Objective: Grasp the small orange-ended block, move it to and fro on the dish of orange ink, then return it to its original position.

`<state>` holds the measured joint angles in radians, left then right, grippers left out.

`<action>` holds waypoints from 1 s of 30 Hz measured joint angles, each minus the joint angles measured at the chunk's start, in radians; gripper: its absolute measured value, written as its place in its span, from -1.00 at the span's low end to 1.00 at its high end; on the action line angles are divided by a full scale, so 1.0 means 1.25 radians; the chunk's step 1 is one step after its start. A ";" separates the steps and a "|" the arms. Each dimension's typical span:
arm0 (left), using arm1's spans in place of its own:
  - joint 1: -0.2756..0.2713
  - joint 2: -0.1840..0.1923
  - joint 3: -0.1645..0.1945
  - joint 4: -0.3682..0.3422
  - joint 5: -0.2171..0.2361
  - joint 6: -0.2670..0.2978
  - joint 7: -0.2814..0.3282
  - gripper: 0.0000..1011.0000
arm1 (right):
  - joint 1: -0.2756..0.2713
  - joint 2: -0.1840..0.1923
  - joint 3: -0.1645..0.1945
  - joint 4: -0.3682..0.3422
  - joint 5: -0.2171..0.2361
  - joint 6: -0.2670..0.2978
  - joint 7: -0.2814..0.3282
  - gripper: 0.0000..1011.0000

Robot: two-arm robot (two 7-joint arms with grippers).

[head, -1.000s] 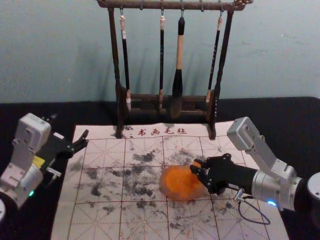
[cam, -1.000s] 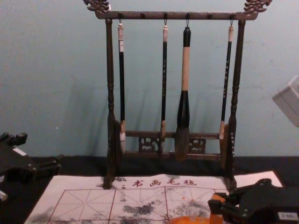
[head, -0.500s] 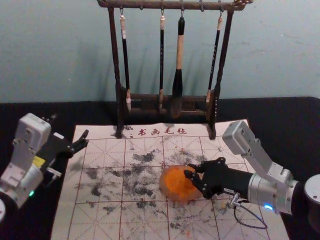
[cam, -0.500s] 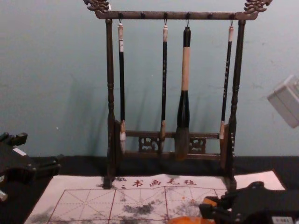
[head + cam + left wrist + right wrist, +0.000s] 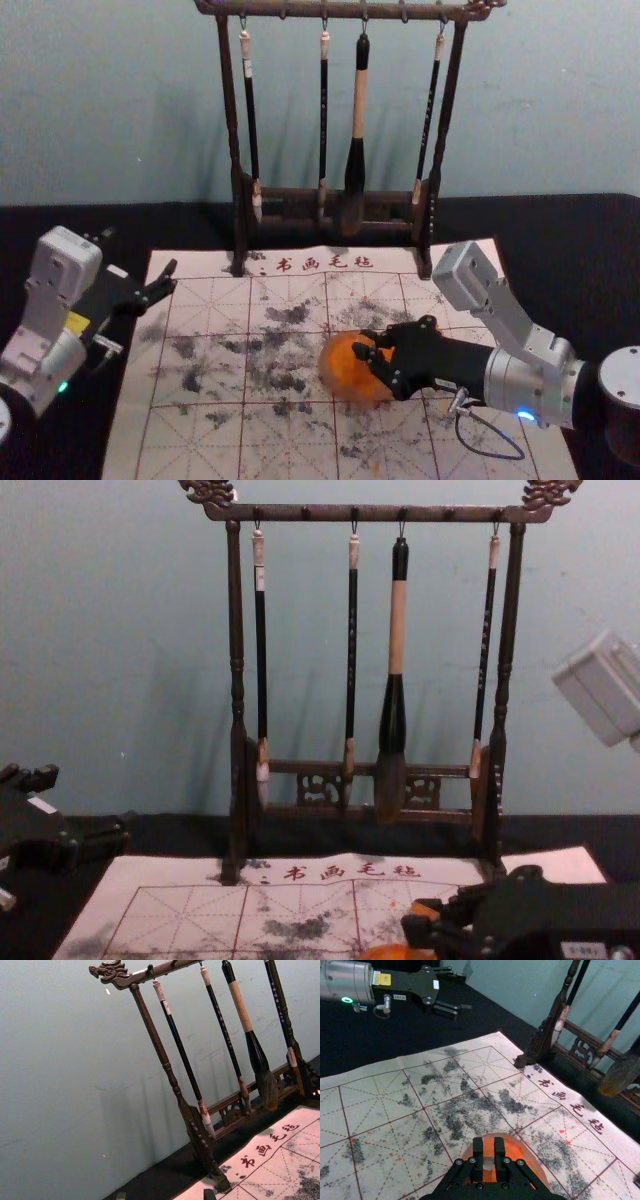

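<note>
In the head view, my right gripper [image 5: 366, 345] is over the orange ink dish [image 5: 343, 372], reaching in from the right. The right wrist view has the right gripper [image 5: 489, 1152] shut on the small block [image 5: 488, 1146], orange with a whitish patch, above the dish [image 5: 530, 1161]. An orange part of the block [image 5: 426, 911] shows beside the black fingers in the chest view, just above the dish [image 5: 394, 953]. My left gripper [image 5: 140, 254] stays parked open and empty at the left; its fingertips show apart in the left wrist view [image 5: 165, 1195].
A dark wooden rack [image 5: 238, 220] with several hanging brushes stands at the back edge of the felt mat. Black smudges and red grid lines cover the white mat [image 5: 200, 370]. Black tabletop [image 5: 560, 230] surrounds it.
The right gripper has moved left across the dish with the block held, now covering more of the dish's right side. The left arm has stayed still.
</note>
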<state>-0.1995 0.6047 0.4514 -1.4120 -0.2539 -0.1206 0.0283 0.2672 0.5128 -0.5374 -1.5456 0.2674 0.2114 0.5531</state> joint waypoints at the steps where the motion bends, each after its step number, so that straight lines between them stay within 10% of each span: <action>1: 0.000 0.000 0.000 0.000 0.000 0.000 0.000 0.98 | 0.002 -0.001 -0.002 0.001 0.000 0.001 0.001 -0.84; 30: 0.000 0.000 0.000 0.000 0.000 0.000 0.000 0.98 | 0.050 -0.025 -0.019 0.064 0.001 0.004 -0.002 -0.84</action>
<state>-0.1995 0.6047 0.4514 -1.4119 -0.2539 -0.1206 0.0283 0.3300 0.4819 -0.5608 -1.4659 0.2693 0.2160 0.5512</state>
